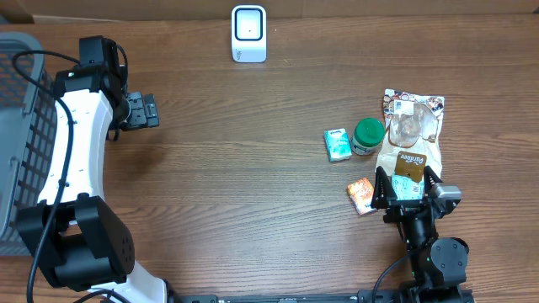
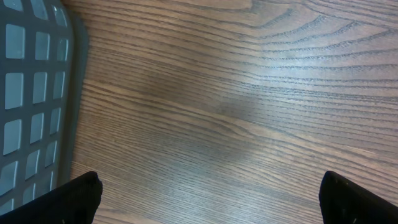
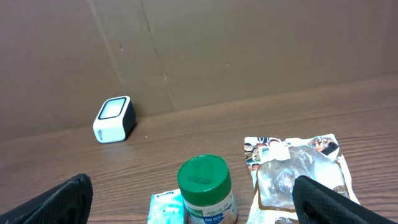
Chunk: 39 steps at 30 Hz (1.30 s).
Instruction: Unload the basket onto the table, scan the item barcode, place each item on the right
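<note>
Overhead: right arm (image 1: 431,252) over pouch (image 1: 412,126), jaws wide

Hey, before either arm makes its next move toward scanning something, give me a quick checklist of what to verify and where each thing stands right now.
1. Left hand open and empty: ok. It is over bare table near the basket.
2. Right hand open and empty: ok. Its jaws are spread above the near end of the snack bag.
3. Scanner unobstructed: ok. It stands alone at the far edge.
4. Room around the items: not ok. The green-lidded jar sits tight between the teal box and the snack bag, and the orange box lies close by.
5. A barcode facing up: cannot tell. The print is too small.
</note>
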Each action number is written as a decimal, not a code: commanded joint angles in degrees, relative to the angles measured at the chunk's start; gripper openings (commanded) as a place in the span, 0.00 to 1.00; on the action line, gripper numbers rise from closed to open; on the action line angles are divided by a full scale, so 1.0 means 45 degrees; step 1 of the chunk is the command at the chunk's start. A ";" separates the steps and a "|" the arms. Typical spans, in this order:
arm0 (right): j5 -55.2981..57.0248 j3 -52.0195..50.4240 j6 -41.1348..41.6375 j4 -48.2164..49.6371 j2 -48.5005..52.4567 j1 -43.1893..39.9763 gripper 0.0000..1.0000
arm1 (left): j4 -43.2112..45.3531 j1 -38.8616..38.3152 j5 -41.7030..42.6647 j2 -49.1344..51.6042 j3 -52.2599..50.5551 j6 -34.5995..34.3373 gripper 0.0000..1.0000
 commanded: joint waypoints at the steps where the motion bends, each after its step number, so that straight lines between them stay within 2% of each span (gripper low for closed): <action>1: 0.0126 -0.0136 -0.0053 0.0053 -0.0146 0.0073 1.00 | 0.0015 0.0044 -0.0034 0.0019 0.0078 -0.0044 1.00; 39: 0.0126 -0.0136 -0.0058 0.0053 -0.0141 0.0073 1.00 | 0.0015 -0.0019 -0.0029 -0.0340 0.0078 -0.0044 0.99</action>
